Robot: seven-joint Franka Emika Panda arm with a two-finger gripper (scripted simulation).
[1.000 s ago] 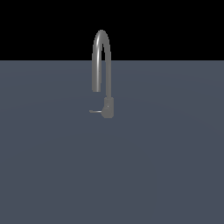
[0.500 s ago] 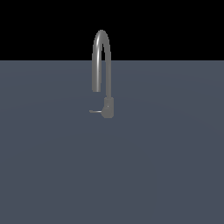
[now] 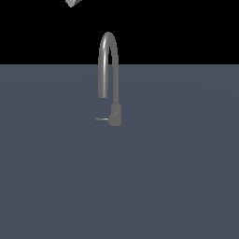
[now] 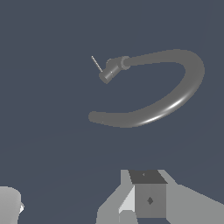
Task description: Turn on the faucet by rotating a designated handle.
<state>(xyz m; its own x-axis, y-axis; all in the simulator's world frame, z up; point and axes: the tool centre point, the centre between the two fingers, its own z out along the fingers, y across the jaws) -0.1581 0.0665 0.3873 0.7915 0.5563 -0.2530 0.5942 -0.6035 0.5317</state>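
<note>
The faucet [image 3: 115, 115] stands on the dark grey surface, its tall arched spout rising from a short blocky body. The handle [image 3: 101, 119], a thin light-grey rod, sticks out of the body toward the exterior view's left. In the wrist view I look down on the faucet [image 4: 175, 98] and its handle [image 4: 96, 63] from well above. My gripper [image 4: 76, 205] is open and empty, with one finger [image 4: 146, 197] and the other finger [image 4: 8, 205] far apart. It touches neither faucet nor handle. A small light-grey piece of my arm [image 3: 71, 3] shows at the exterior view's top edge.
The flat dark grey surface [image 3: 177, 177] spreads all around the faucet. Black background lies behind it.
A small light-grey piece of my arm has come into the exterior view at the top edge. The faucet and handle have not moved.
</note>
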